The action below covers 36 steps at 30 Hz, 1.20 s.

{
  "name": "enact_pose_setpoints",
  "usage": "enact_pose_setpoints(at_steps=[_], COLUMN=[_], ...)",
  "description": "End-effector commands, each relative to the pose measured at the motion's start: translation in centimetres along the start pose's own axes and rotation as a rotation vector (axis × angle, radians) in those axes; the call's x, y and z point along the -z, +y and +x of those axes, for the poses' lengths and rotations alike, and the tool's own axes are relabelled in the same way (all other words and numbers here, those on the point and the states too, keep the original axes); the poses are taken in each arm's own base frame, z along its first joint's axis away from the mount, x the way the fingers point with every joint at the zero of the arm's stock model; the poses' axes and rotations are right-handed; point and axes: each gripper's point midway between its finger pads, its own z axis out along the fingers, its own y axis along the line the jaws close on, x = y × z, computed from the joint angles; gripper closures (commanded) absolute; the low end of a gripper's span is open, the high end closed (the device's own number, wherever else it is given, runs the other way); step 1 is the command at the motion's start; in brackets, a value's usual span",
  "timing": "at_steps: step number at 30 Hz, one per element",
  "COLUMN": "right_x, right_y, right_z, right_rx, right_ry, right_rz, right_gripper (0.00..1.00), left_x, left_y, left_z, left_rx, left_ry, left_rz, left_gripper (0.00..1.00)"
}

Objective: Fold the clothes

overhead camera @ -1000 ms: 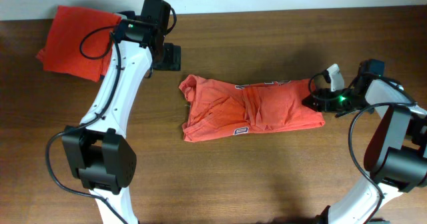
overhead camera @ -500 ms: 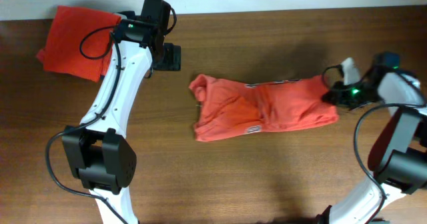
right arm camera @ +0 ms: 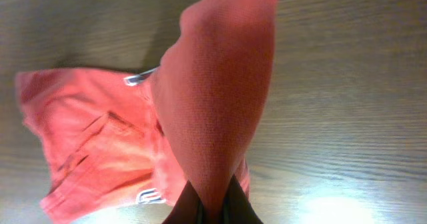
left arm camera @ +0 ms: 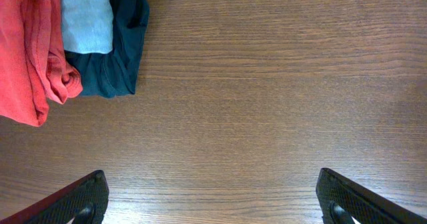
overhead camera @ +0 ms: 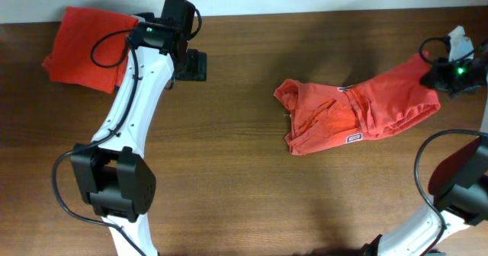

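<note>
Right claw grips one end of the coral T-shirt, holding it raised, presumably to straighten the cloth; the rest trails on the worktop. Left claw stands wide open, empty, beside folded garments.

My table is dark grained wood with a soft sheen where light pools. The coral T-shirt is matt knit cloth, soft and creased, and my right wrist view shows its fine weave. The folded orange garment, navy garment and pale grey-blue garment are matt cloth too. My left arm wears smooth white plastic; my left fingers are matt black.
</note>
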Motion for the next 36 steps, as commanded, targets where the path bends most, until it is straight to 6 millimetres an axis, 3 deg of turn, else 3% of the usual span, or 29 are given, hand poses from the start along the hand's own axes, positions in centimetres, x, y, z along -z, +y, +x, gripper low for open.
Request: enact_pose_setpoints(at_steps=[1,10,12,18,25,29,33,36], right_x=[0.8,-1.6,-2.6,-6.4,-12.4,-14.7,-15.3,-15.4], right_y=[3.7,11.5,14.2,18.6,23.0,25.2,26.8,26.7], right_z=[-1.3,1.0,2.1,5.7,10.3,12.1,13.0,12.8], right_rx=[0.079,0.258,0.34,0.502,0.624,0.692,0.722,0.663], right_ry=[0.001,0.172,0.223,0.334,0.364,0.346,0.341,0.336], right_rz=[-0.021,-0.007,0.016,0.007,-0.075,-0.108,-0.122,-0.111], right_gripper=[0.96,0.96,0.96,0.96,0.96,0.96,0.96,0.96], left_x=[0.7,0.7,0.7,0.7,0.7,0.7,0.7,0.7], left_y=[0.2,0.2,0.2,0.1,0.2,0.2,0.2,0.2], left_z=[-0.3,-0.3,-0.3,-0.3,-0.3,-0.3,-0.3,-0.3], left_rx=[-0.008,-0.008,-0.008,-0.008,-0.008,-0.008,-0.008,-0.008], left_ry=[-0.019,-0.019,-0.019,-0.019,-0.019,-0.019,-0.019,-0.019], left_rz=[-0.009,-0.009,-0.009,-0.009,-0.009,-0.009,-0.009,-0.009], left_gripper=[0.01,0.01,0.01,0.01,0.01,0.01,0.01,0.01])
